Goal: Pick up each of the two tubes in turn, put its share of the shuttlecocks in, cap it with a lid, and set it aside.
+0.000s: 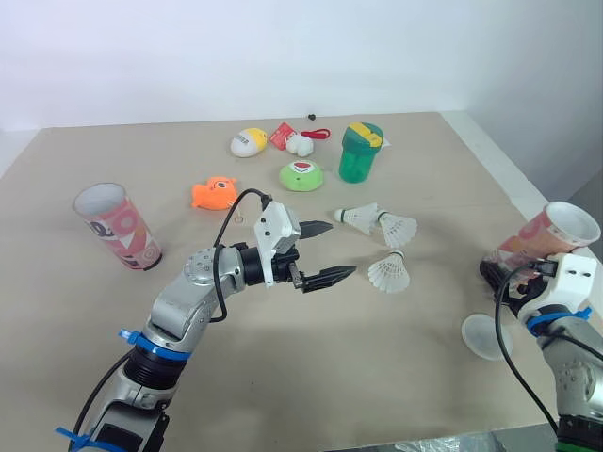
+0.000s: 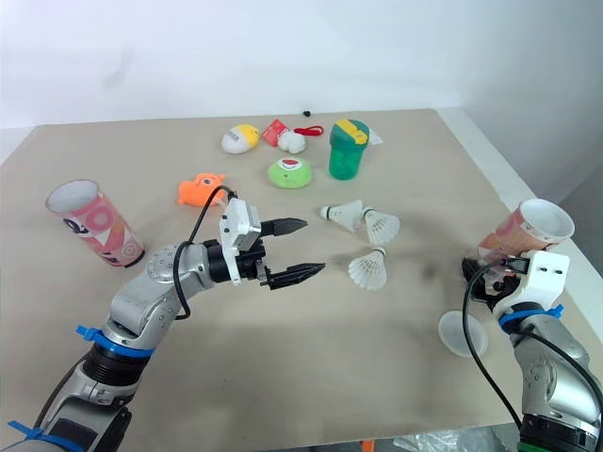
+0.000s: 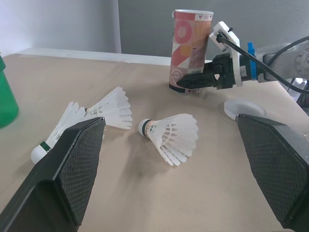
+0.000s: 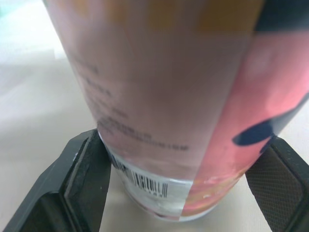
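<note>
The left end effector [image 1: 341,249] hangs over the desk [image 1: 283,377] with its fingers spread wide. It points right, at the nearest shuttlecock [image 1: 388,271], which lies just ahead with its cork tip away from the robot. Far right, the right end effector [image 4: 183,188] pinches the tube [image 1: 551,235] near its bottom, open end up and leaning a bit.

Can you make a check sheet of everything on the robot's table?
Surface: tan table, flat.
Job's things: left tube and right tube standing open; three shuttlecocks lying mid-table; one lid by the right tube.
Clutter: green cup, orange fish toy, green toy, yellow egg at the far side.
Tools: left tool open near the shuttlecocks; right tool shut on the right tube.
Cables: black cable looped over each arm.
Surroundings: white wall.
</note>
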